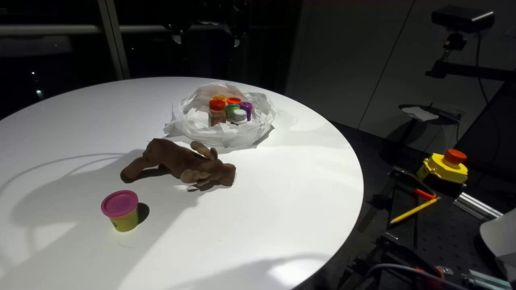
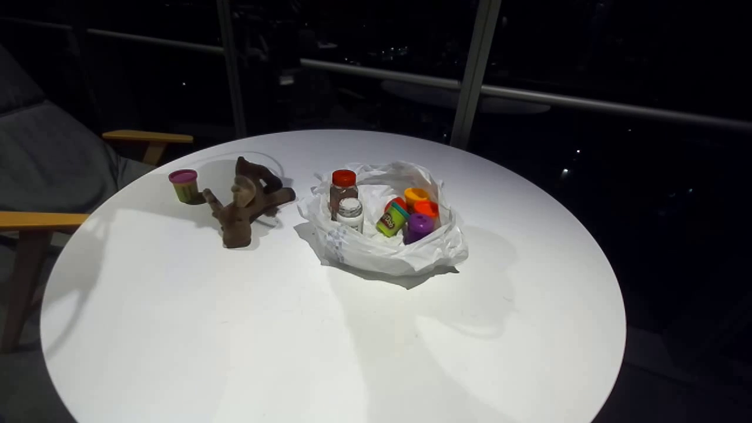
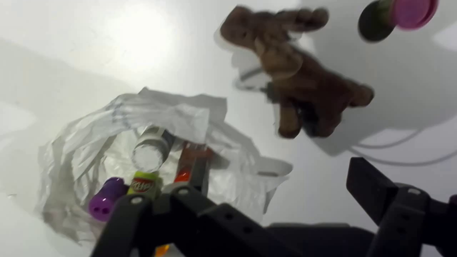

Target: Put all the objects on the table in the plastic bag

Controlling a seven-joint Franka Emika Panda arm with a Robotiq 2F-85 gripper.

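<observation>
In an exterior view I see the pink-lidded tub point(image 1: 122, 210) upright and the brown plush moose point(image 1: 177, 160) lying on the round white table point(image 1: 278, 193), both outside the plastic bag point(image 1: 224, 137). In an exterior view the red-capped jar point(image 2: 344, 194), white-capped bottle point(image 2: 351, 215), teal-lidded Play-Doh tub point(image 2: 392, 220) and purple container point(image 2: 419, 228) sit inside the bag. In the wrist view my gripper point(image 3: 280, 175) stands spread wide, holding nothing, so I judge I'm between picks with two left to load, and the next move likely calls for crossing to the moose, lowering over its body and squeezing.
</observation>
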